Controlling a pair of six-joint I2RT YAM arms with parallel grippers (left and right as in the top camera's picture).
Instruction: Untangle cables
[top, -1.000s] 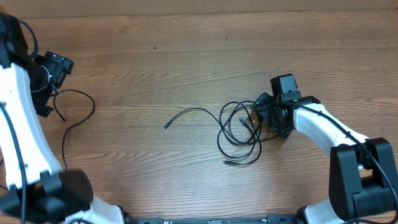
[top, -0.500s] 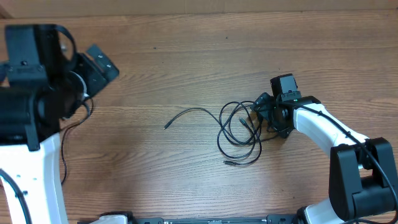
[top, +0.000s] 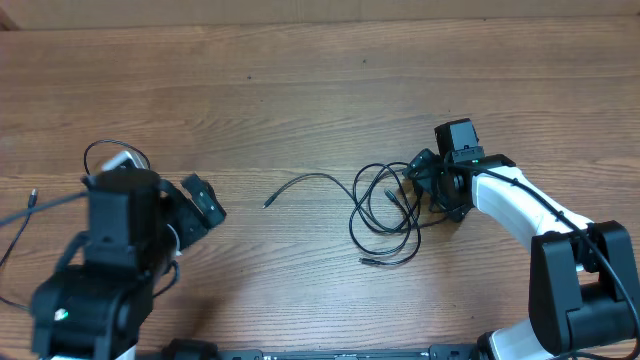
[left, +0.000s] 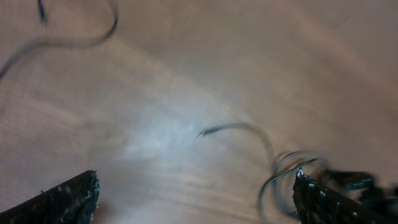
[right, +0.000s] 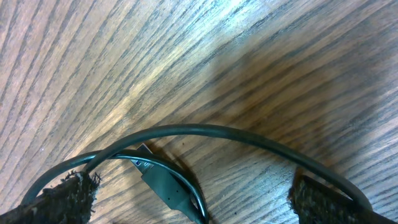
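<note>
Wood table (top: 320, 80), thin black cables (top: 390, 195) — looped, tangled

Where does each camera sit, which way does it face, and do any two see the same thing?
Overhead: above the table, looking straight down; left arm, right arm, left gripper, right gripper and the cables show.
Left wrist: on the left arm, aimed slantwise across the table, blurred; left fingertips fill the bottom corners.
Right wrist: close over the table, facing down at one cable loop and plug between the right fingertips.
Shared: overhead and left wrist both show the loose end.
</note>
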